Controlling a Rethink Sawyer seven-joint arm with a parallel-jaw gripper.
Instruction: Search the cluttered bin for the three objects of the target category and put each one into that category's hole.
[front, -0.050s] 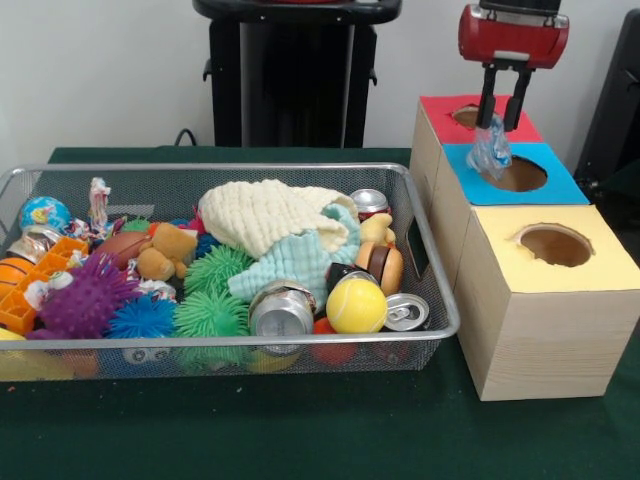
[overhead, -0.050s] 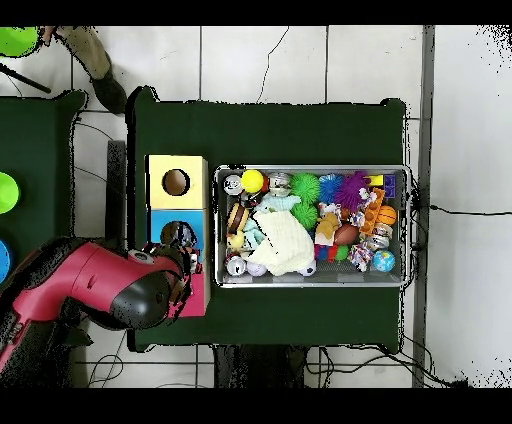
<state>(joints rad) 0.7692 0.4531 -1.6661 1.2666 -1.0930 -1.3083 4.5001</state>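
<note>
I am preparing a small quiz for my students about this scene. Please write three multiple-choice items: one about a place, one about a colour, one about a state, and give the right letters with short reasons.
1. Over which box top does the tool hang?
A. the yellow top
B. the blue top
C. the wire bin

2. What colour is the top of the box that lies nearest the camera in the front view?
A. yellow
B. red
C. blue

3. What is the tool's state?
A. open and empty
B. shut on a tennis ball
C. shut on a crumpled clear plastic piece

Answers:
1 B: the crumpled clear plastic piece hangs right above the blue top and its hole.
2 A: the nearest top is yellow.
3 C: the fingers pinch the plastic, which dangles below them.
</note>
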